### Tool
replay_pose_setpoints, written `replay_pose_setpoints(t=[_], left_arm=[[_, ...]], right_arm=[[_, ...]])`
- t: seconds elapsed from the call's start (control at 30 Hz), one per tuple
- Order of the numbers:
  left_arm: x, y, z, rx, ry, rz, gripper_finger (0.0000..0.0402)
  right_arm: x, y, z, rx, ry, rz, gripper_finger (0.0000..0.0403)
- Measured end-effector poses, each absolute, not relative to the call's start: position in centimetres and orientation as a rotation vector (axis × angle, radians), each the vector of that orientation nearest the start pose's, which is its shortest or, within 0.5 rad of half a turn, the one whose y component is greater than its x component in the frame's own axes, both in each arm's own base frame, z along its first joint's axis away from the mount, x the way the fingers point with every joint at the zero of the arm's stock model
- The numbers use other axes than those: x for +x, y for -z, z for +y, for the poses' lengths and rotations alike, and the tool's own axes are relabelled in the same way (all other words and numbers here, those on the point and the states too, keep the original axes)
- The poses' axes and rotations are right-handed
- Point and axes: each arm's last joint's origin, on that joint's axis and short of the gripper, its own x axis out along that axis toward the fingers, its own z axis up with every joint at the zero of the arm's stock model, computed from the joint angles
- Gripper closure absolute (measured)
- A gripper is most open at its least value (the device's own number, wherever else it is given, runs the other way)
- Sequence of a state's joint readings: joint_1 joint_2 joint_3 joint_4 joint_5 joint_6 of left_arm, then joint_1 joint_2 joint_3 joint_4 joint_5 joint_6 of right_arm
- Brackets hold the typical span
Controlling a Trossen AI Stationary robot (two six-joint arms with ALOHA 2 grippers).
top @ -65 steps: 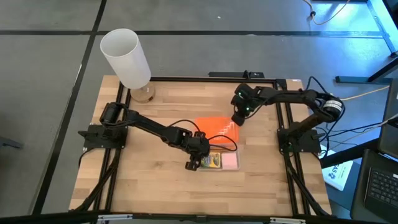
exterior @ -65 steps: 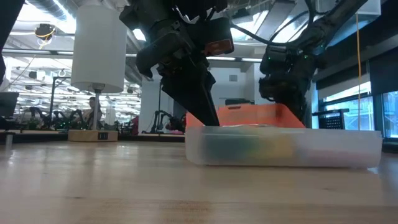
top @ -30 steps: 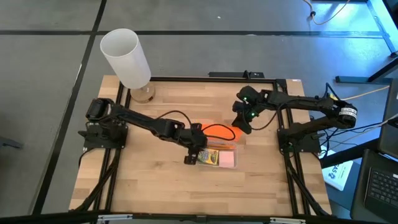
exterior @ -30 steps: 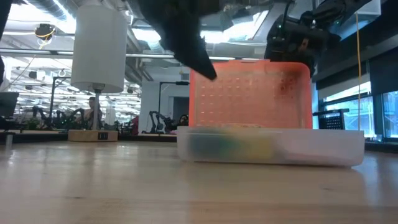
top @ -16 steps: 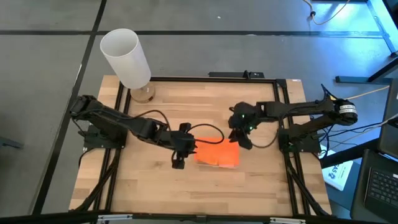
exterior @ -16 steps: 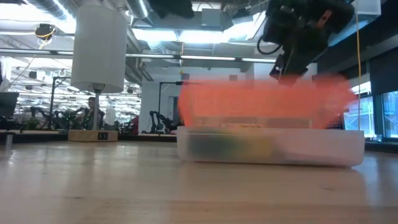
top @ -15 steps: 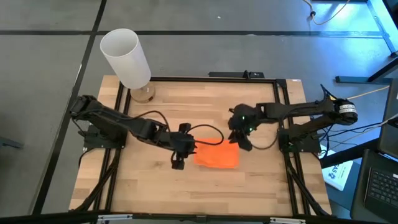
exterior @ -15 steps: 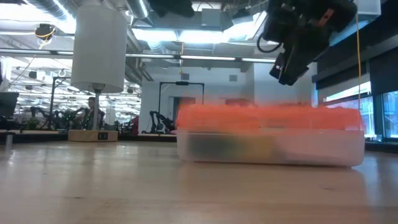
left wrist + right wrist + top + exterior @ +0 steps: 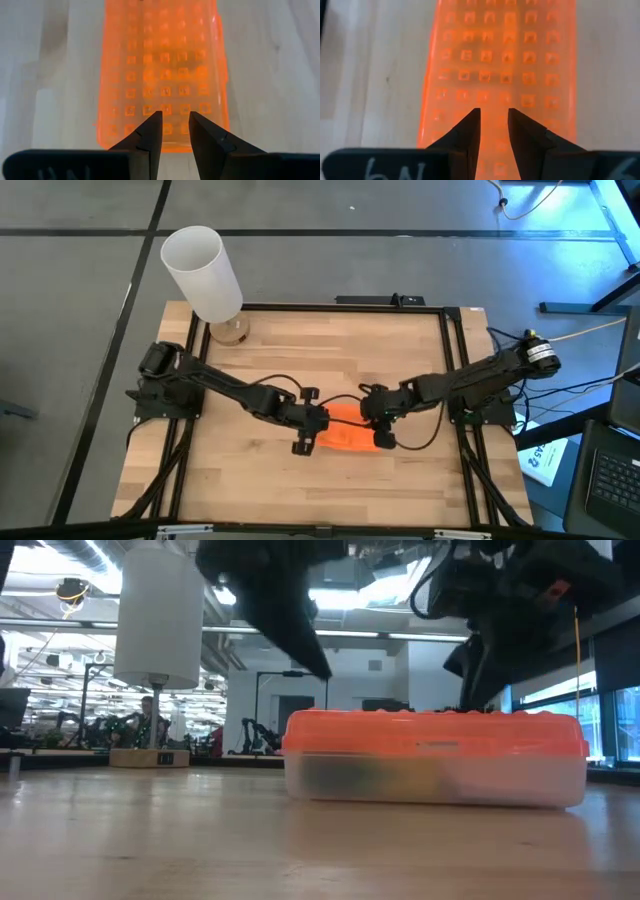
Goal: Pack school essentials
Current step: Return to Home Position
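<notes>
The clear plastic box (image 9: 435,780) lies on the table with its orange lid (image 9: 350,436) closed flat on it. Through its clear wall, something green and yellow (image 9: 395,778) shows dimly. The other essentials are hidden. My left gripper (image 9: 310,440) hovers over the lid's left end (image 9: 160,130), its fingers (image 9: 315,660) clear above it and a narrow gap apart (image 9: 175,117). My right gripper (image 9: 383,440) is low over the lid's right part (image 9: 500,75), also a narrow gap apart (image 9: 494,114). My right gripper comes down from above at a slant. Its fingertips are at or just above the lid's top near the right end (image 9: 470,712). I cannot tell whether they touch it. My left gripper touches nothing.
A tall white cylinder (image 9: 203,272) stands on a round base at the table's far left corner and also shows in the low view (image 9: 158,615). Bare wooden table (image 9: 260,490) lies around the box. Black rails (image 9: 455,360) edge the table.
The orange lid stood upright on the box's far side and has swung down flat onto the box. My right gripper has followed it toward the near edge and the left, then down toward it. My left gripper has drawn back to the left and returned to the box's left end.
</notes>
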State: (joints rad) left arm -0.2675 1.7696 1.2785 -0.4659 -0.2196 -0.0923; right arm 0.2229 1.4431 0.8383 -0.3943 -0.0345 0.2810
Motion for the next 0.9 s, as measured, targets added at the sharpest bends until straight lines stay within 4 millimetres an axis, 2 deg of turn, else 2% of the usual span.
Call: replay_pose_setpoints(t=[0.2,0.5,0.7,0.8,0.9], left_arm=[[36.9,-19.6,-9.2,0.174,0.001,0.991,0.0312],[37.3,-18.4,-9.4,0.183,-0.002,1.018,0.0326],[37.2,-18.7,-9.4,0.21,0.021,1.013,0.0359],[36.6,-19.5,-9.1,0.245,0.03,1.014,0.0383],[36.0,-21.6,-8.7,0.248,0.031,0.964,0.0398]], right_arm=[[27.5,-17.9,6.7,0.176,-0.077,1.06,0.0302],[27.5,-17.6,6.6,0.162,-0.054,1.067,0.0302],[27.5,-18.1,6.6,0.153,-0.05,1.055,0.0302],[27.4,-19.2,6.5,0.142,-0.04,1.073,0.0307],[27.4,-21.4,6.4,0.103,-0.035,1.027,0.0329]])
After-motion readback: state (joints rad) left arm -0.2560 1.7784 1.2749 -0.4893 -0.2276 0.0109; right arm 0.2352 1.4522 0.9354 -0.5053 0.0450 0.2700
